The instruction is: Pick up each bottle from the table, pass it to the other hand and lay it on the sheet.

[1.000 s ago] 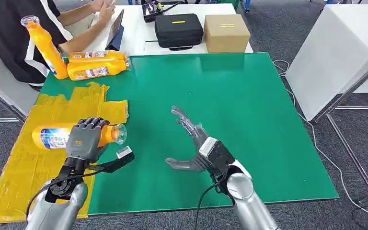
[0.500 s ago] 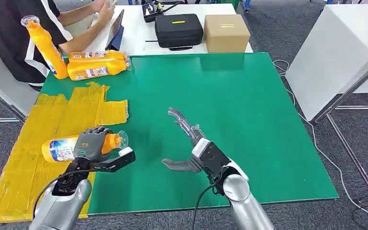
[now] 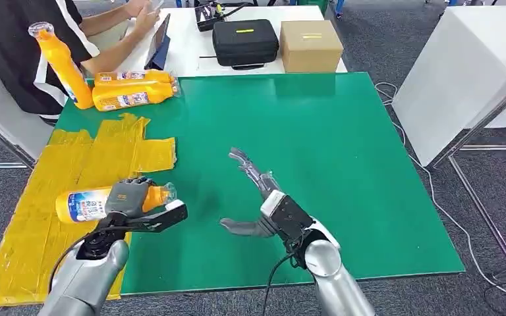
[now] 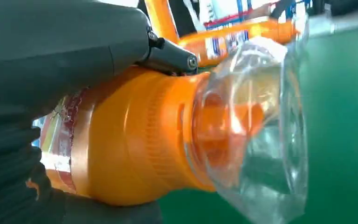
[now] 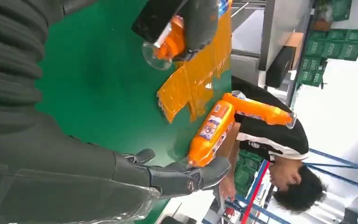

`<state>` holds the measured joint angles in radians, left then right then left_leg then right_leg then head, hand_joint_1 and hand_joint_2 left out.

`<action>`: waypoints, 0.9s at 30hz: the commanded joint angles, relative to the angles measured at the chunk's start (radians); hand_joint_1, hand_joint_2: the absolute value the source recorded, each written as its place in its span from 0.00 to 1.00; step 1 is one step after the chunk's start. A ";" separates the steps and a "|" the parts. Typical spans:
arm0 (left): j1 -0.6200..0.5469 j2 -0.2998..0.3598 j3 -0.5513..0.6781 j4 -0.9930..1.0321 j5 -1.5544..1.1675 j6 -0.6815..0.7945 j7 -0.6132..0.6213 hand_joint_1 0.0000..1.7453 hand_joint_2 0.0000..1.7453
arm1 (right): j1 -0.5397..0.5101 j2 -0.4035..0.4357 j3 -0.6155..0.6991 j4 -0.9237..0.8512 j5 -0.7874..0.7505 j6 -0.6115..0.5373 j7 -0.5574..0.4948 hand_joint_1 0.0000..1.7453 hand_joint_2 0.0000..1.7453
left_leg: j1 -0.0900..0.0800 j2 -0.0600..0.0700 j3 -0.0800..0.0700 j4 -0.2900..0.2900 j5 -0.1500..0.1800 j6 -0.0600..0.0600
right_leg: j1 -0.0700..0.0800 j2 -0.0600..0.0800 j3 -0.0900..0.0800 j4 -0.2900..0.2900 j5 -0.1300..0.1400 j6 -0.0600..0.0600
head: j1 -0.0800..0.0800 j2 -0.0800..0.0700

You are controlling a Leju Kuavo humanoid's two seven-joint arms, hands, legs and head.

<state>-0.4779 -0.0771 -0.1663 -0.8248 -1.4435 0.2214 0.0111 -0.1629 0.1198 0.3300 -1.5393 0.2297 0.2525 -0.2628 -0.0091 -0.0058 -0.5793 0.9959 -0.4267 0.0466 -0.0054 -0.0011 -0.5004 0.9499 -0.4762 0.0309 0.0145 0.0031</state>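
Change: held bottle point(image 3: 99, 202) sits slightly nearer the robot than half a second ago; right hand barely shifted.
Head view: left hand point(image 3: 129, 196) wraps the orange detergent bottle near its neck, bottle lying sideways above the yellow sheet's point(image 3: 72, 158) edge, clear cap toward the green counter point(image 3: 342, 151). Right hand point(image 3: 260, 197) hovers just beside, fingers spread, holding nothing.
Left wrist view: fingers point(image 4: 168, 53) clamped over the shoulder by the clear cap point(image 4: 256, 126).
Right wrist view: three bottles point(image 5: 214, 126) wait near a person.
Handling: rigid, smooth plastic, probably slippery; best gripped mid-body.
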 commanded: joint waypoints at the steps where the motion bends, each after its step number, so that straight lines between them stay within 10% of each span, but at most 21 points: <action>1: -0.061 -0.015 0.033 0.186 -0.021 -0.054 0.015 0.57 1.00 | 0.002 -0.007 -0.008 0.033 0.002 0.003 0.003 0.00 1.00 | 0.001 0.000 0.004 -0.001 -0.001 -0.003 | 0.000 0.000 0.004 -0.002 -0.001 -0.001 | 0.000 0.000; 3: -0.061 -0.015 0.033 0.186 -0.021 -0.054 0.015 0.57 1.00 | 0.002 -0.007 -0.008 0.033 0.002 0.003 0.003 0.00 1.00 | 0.000 0.001 0.003 -0.001 -0.001 -0.002 | 0.000 0.000 0.003 -0.001 0.000 -0.001 | 0.000 0.000; 4: -0.061 -0.015 0.033 0.186 -0.021 -0.054 0.015 0.29 1.00 | 0.002 -0.007 -0.008 0.033 0.002 0.003 0.003 0.00 1.00 | 0.000 0.001 0.003 -0.001 0.000 -0.002 | 0.000 0.001 0.003 -0.001 0.000 0.000 | 0.000 0.000; 5: -0.066 -0.014 0.030 0.198 -0.030 -0.072 0.017 0.08 0.00 | 0.004 -0.007 -0.008 0.033 0.001 0.003 0.003 0.00 1.00 | 0.001 0.001 0.004 -0.001 -0.001 -0.003 | 0.000 0.001 0.004 -0.002 0.000 -0.001 | 0.000 0.000; 27: -0.006 -0.003 0.025 0.162 -0.070 -0.149 0.056 0.00 0.00 | 0.097 -0.041 0.019 0.013 0.006 -0.036 -0.026 0.00 1.00 | 0.000 0.000 0.011 -0.003 -0.001 -0.003 | 0.000 0.002 0.012 -0.003 0.000 -0.001 | 0.000 0.000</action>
<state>-0.5415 -0.0832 -0.1579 -0.6886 -1.4977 0.1068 0.0591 -0.0680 0.1190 0.3304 -1.5396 0.2335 0.2342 -0.2815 -0.0097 -0.0087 -0.5714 0.9956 -0.4268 0.0466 -0.0056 -0.0024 -0.4911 0.9497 -0.4764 0.0308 0.0149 0.0031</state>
